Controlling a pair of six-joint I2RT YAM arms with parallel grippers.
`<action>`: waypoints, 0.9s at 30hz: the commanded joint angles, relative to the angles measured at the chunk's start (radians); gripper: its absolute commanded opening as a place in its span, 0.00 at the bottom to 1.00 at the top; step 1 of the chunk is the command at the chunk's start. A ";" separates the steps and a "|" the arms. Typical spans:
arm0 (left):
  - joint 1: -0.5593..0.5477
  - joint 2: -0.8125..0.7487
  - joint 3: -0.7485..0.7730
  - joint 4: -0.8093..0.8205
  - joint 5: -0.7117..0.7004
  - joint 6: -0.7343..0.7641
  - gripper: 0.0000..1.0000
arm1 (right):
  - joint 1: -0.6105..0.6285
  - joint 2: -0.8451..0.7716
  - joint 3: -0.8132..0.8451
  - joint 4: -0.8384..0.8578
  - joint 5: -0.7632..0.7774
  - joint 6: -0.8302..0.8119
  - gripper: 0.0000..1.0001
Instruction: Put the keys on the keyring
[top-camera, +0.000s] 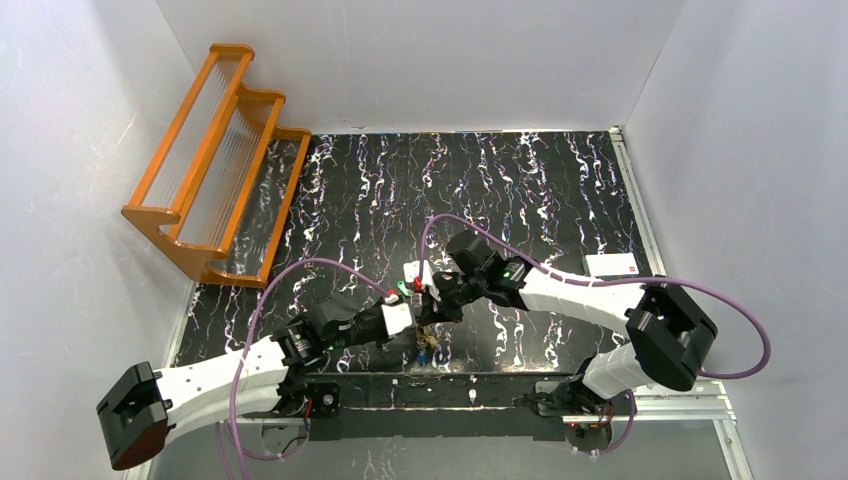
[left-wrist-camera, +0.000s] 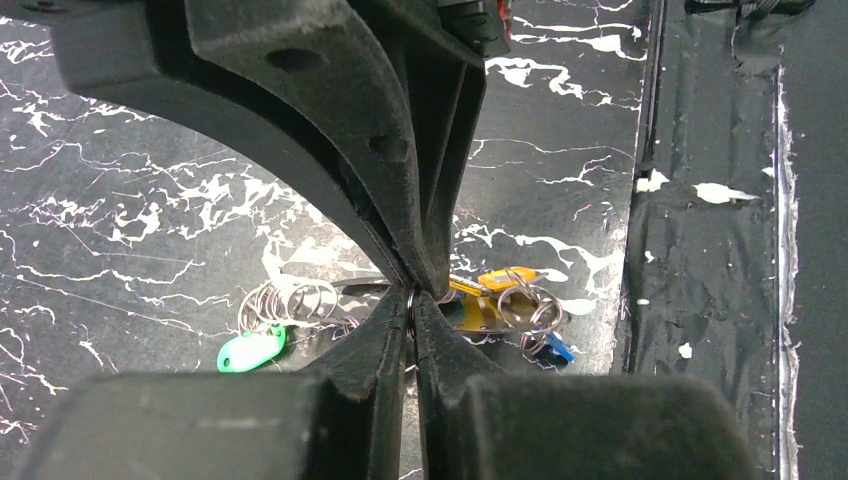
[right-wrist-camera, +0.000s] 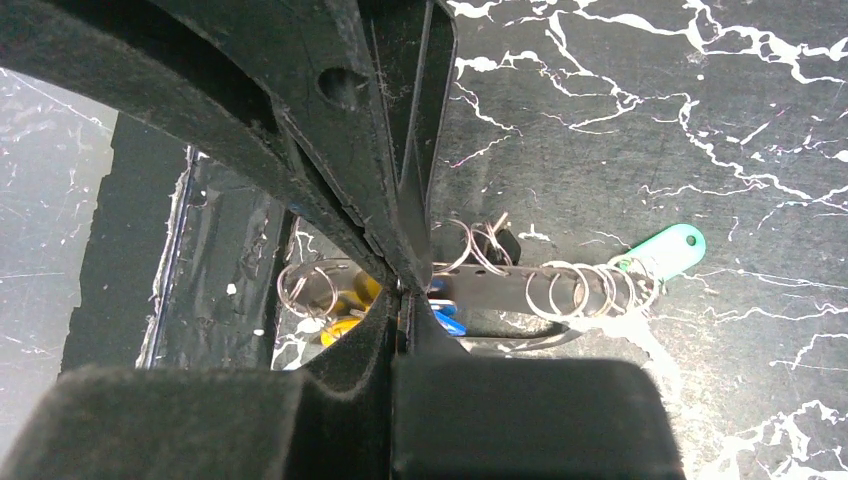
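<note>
I am clamping the left pincer (left-wrist-camera: 411, 300) on a thin wire of the keyring (right-wrist-camera: 500, 290); the right pincer (right-wrist-camera: 400, 295) is pressing shut. The keys (left-wrist-camera: 505, 278) are bunching just below. Threading step, I judge; next: aligning a key loop with the ring.

top: overhead, far | wrists: close, downward | shared: green key (left-wrist-camera: 250, 350)

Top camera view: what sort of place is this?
Probably a lab robot test cell: white walls box in a black marbled table, a left arm and a right arm are bolted at its near edge, and an orange rack stands back left.
</note>
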 joint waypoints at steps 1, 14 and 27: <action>0.002 0.005 0.024 -0.054 -0.012 0.038 0.02 | 0.007 -0.003 0.014 0.037 -0.029 -0.001 0.01; 0.001 0.052 0.073 -0.135 -0.045 0.091 0.07 | 0.012 0.011 0.035 0.024 -0.032 -0.003 0.01; 0.002 0.007 0.038 -0.077 -0.072 0.044 0.00 | 0.009 -0.024 0.009 0.096 -0.004 0.058 0.28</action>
